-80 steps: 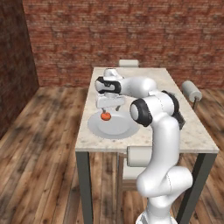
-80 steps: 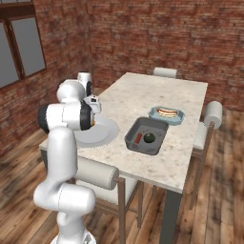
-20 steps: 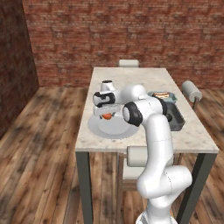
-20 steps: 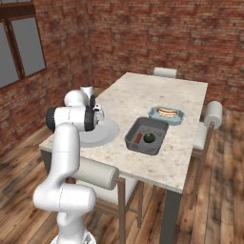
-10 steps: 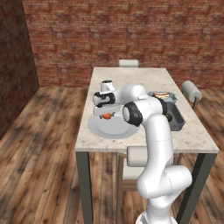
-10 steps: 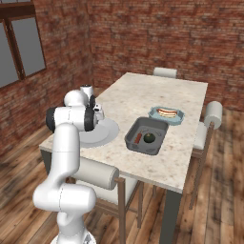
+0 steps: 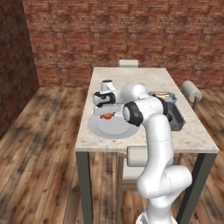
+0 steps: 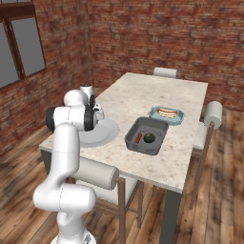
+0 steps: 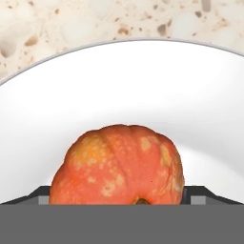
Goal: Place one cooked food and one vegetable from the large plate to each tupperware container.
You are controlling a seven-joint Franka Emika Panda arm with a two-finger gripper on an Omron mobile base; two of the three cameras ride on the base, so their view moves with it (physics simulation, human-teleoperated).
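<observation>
1. Now, at the left end of the table (image 8: 190, 95), the gripper (image 7: 107, 113) has come down from its higher hover of a few seconds ago and sits low over the large plate (image 7: 101, 130). It has barely shifted in the last second.
2. In the hand view the tomato (image 9: 116, 164) lies on the plate (image 9: 143, 86) between the two dark fingertips (image 9: 44, 194). The jaws stand wide apart, one on each side of it and very close. I cannot tell whether they already press on it, and the tomato looks to be resting on the plate.
3. My judgement is that the approach is done and the grasp of this vegetable is the step in hand.
4. Further right, the dark-grey tub (image 8: 143, 145) holds the sausage (image 8: 138, 138) and the dark green ball (image 8: 149, 137), so that container appears finished.
5. Right again, the light-blue tub (image 8: 177, 119) holds the hot dog (image 8: 167, 112) and no vegetable. It likely wants the tomato, which would complete the task.
6. From the plate the carry would pass over the dark-grey tub, so the tomato needs lifting clear of its rim.
7. No brand, label or writing can be read on anything here.
</observation>
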